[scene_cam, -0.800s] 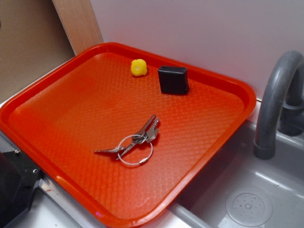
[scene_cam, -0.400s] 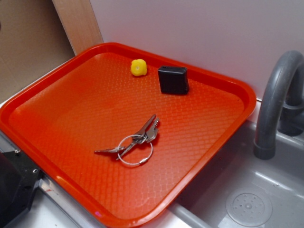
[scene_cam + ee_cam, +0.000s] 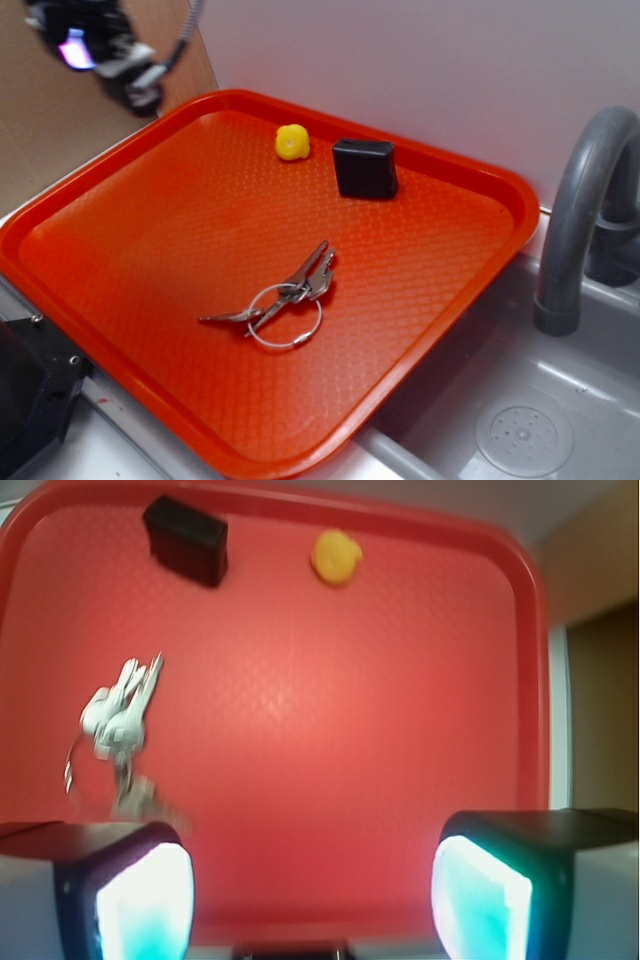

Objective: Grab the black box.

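Observation:
The black box [image 3: 365,168] stands on the red tray [image 3: 130,240] near its far edge, just right of a yellow ball [image 3: 292,142]. In the wrist view the black box [image 3: 187,539] is at the top left and the yellow ball [image 3: 336,557] sits to its right. My gripper [image 3: 125,65] hangs blurred at the top left of the exterior view, above the tray's far left rim and well apart from the box. From the wrist, the gripper [image 3: 315,900] is open, its two fingers wide apart with only bare tray between them.
A bunch of keys on a ring [image 3: 285,298] lies mid-tray; the keys [image 3: 118,730] show left in the wrist view. A grey sink with faucet [image 3: 580,220] is to the right. A white wall [image 3: 420,60] stands behind the tray.
The gripper has come into the exterior view at the top left; earlier it was out of frame. Box, ball and keys have not moved.

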You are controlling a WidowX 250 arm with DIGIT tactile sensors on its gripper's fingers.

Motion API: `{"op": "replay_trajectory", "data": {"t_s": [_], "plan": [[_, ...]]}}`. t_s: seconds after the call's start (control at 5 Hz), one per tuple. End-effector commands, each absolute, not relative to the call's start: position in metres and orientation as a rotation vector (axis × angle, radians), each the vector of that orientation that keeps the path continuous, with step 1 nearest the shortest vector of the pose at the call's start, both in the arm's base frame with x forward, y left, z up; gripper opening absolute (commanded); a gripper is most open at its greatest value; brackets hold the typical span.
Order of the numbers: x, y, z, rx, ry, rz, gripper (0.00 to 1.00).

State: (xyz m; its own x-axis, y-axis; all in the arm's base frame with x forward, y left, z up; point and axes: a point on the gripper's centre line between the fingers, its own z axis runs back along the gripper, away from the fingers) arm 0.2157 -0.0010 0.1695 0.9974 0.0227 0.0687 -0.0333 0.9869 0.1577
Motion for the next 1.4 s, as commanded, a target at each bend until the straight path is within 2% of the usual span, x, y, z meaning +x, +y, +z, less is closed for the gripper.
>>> {"op": "replay_trajectory", "data": {"t_s": [0.0, 0.2, 0.4, 0.6, 1.2], "plan": [[0.295, -0.030, 0.143, 0.134, -0.155, -0.126, 1.00], [0.315, -0.041, 0.138, 0.100, -0.143, -0.145, 1.00], [0.328, -0.056, 0.136, 0.061, -0.125, -0.143, 1.00], [0.333, -0.069, 0.129, 0.052, -0.123, -0.212, 1.00], [0.330, -0.061, 0.116, 0.006, -0.222, -0.901, 1.00]]}}
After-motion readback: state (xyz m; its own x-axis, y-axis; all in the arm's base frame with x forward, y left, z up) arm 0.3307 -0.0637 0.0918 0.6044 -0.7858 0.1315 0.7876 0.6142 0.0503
